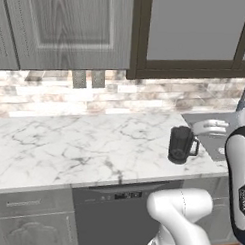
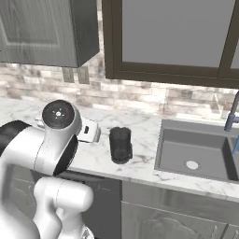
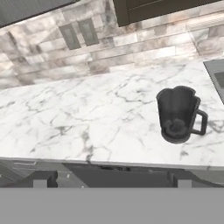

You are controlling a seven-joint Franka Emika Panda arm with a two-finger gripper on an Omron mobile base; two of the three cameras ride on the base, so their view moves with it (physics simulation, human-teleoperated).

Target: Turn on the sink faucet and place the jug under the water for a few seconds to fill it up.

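Dark grey-black cylindrical jug (image 3: 178, 114) upright on white marble counter (image 1: 69, 142) — gripper (image 3: 111, 179) spread wide, empty (handle toward dark sink (image 2: 196, 151)).

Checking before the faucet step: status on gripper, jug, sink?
Gripper open, empty, well short of the jug. Jug upright on counter, left of sink. Nothing between them.

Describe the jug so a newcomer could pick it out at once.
Find the white marble counter below the brick backsplash, then follow it toward the sink. The jug stands upright near the counter's front edge, just short of the basin. It is the lone dark cylinder, with a side handle.
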